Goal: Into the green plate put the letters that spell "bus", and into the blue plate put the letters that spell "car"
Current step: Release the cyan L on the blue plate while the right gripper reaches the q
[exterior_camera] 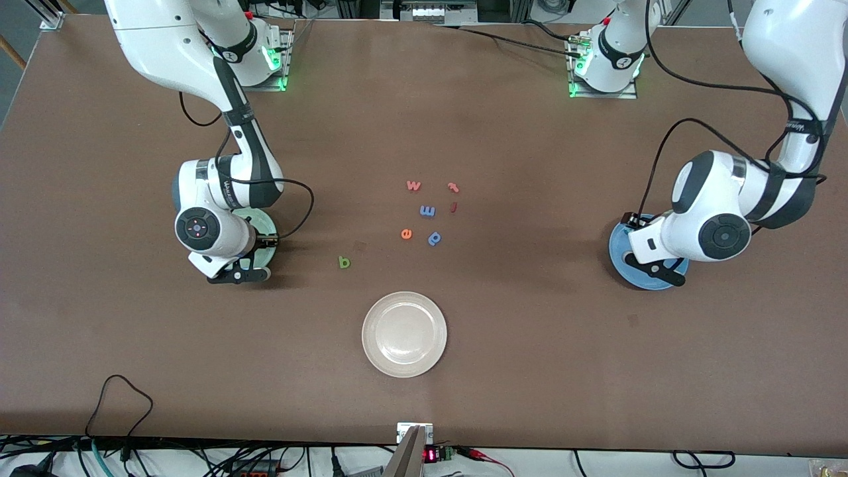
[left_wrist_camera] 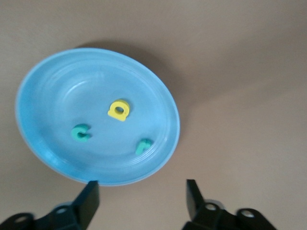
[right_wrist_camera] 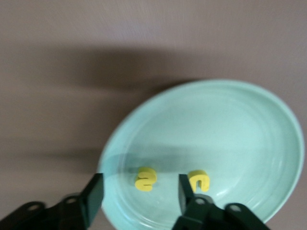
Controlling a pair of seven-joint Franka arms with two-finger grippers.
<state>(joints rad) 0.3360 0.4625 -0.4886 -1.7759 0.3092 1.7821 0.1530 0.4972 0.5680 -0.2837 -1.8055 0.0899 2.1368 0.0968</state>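
Note:
My right gripper (right_wrist_camera: 140, 192) hangs open just above the green plate (right_wrist_camera: 216, 129), and the yellow "s" (right_wrist_camera: 145, 178) lies in the plate under the gap between its fingers. A yellow "u" (right_wrist_camera: 199, 180) lies in the plate beside it. The dark green "b" (exterior_camera: 344, 262) rests on the table between the green plate (exterior_camera: 266, 222) and the loose letters. My left gripper (left_wrist_camera: 140, 194) is open and empty over the rim of the blue plate (left_wrist_camera: 72, 86). That plate holds the yellow "a" (left_wrist_camera: 118, 110), teal "c" (left_wrist_camera: 80, 133) and teal "r" (left_wrist_camera: 143, 145).
A cream-white plate (exterior_camera: 404, 334) sits mid-table, nearer the front camera than the letters. Loose letters lie mid-table: a red "w" (exterior_camera: 413, 185), a red "t" (exterior_camera: 453, 187), a blue "m" (exterior_camera: 427, 211), an orange "e" (exterior_camera: 406, 233) and a blue "a"-like letter (exterior_camera: 434, 238).

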